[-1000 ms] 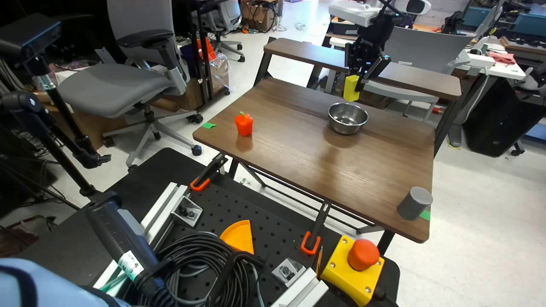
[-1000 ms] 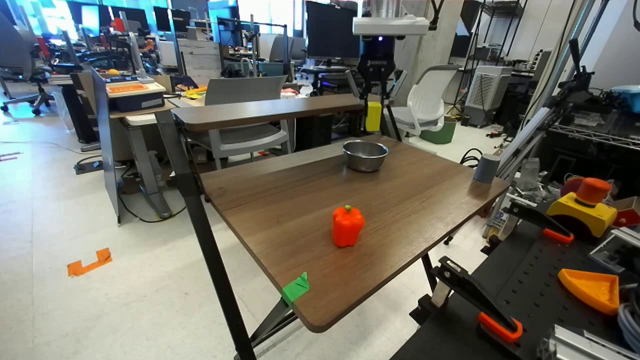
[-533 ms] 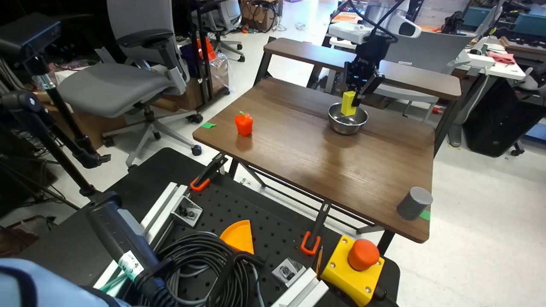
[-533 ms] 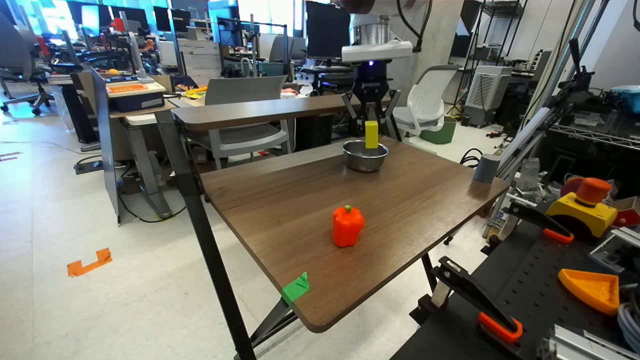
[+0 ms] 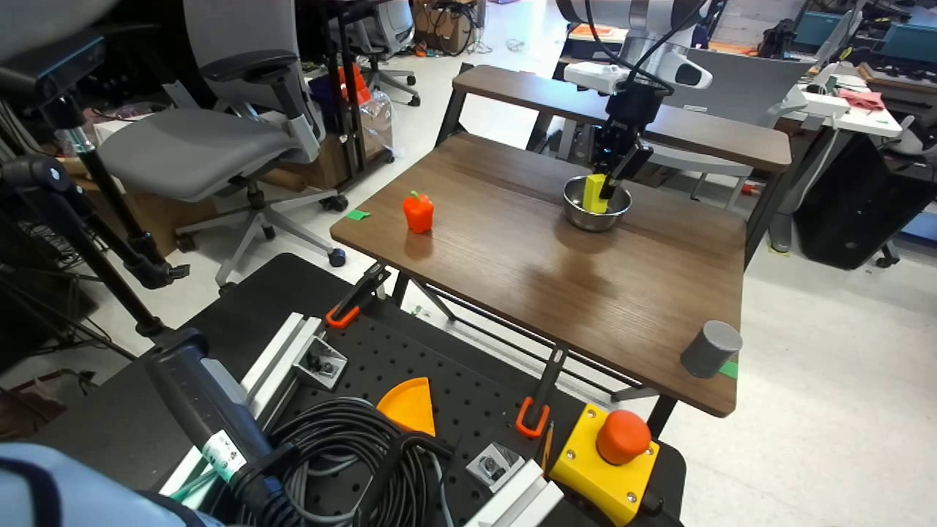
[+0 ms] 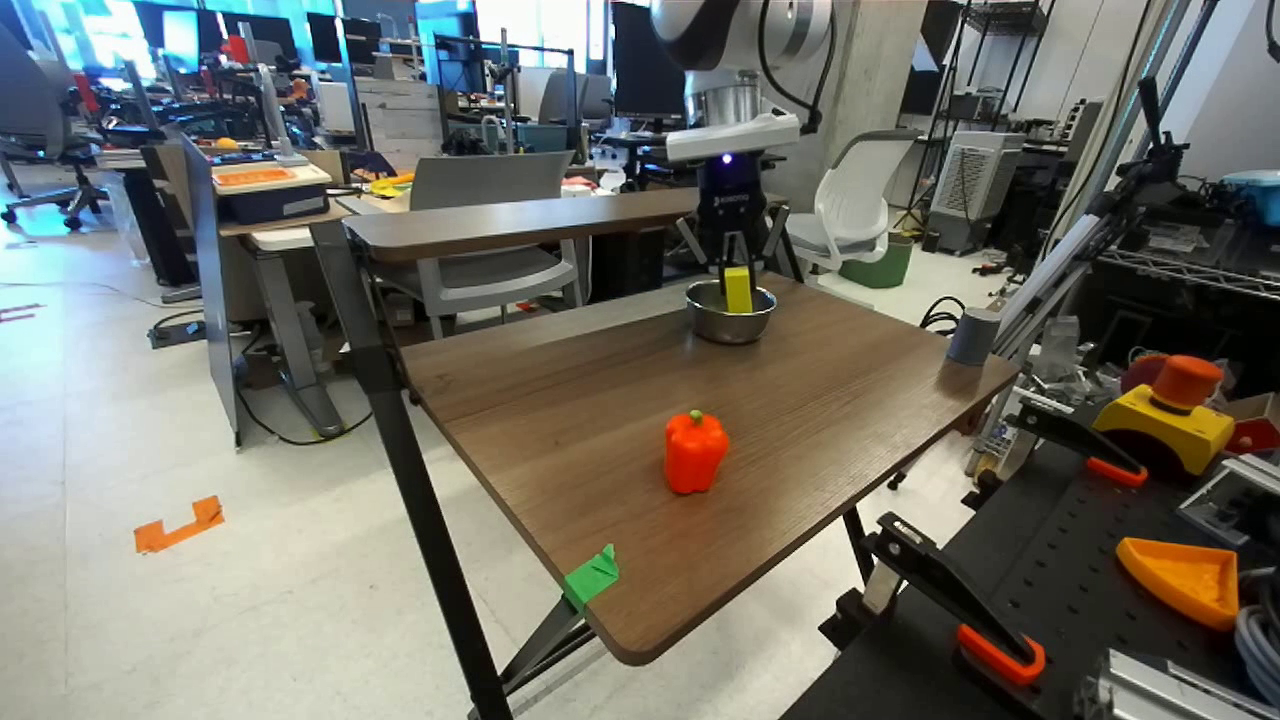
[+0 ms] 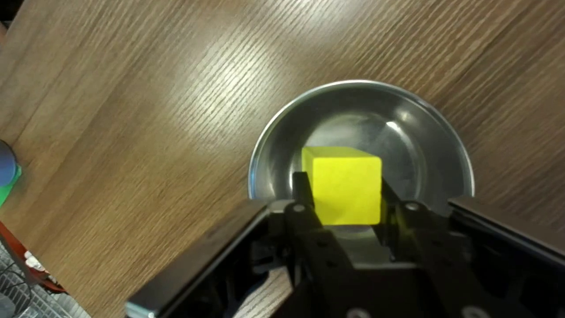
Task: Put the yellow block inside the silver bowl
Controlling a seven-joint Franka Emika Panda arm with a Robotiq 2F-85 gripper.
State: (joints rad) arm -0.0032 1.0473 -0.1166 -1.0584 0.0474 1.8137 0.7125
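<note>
The yellow block (image 5: pixel 594 195) is upright between the fingers of my gripper (image 6: pixel 737 276). Its lower part is inside the silver bowl (image 5: pixel 594 221), below the rim; it also shows in an exterior view (image 6: pixel 739 291). In the wrist view the block (image 7: pixel 346 190) sits left of the middle of the bowl (image 7: pixel 423 145), with a black finger on each side. My gripper is shut on the block. The front wall of the bowl (image 6: pixel 730 326) hides the block's foot there, and I cannot tell whether it touches the bottom.
An orange-red pepper-shaped piece (image 5: pixel 419 213) stands on the brown table (image 5: pixel 498 263). A dull grey cup (image 5: pixel 711 350) stands at a table corner. A raised shelf (image 5: pixel 527 89) runs along the table's edge by the arm.
My gripper has moved down with the yellow block, from above the bowl to inside its opening. The bowl, pepper and cup have not moved.
</note>
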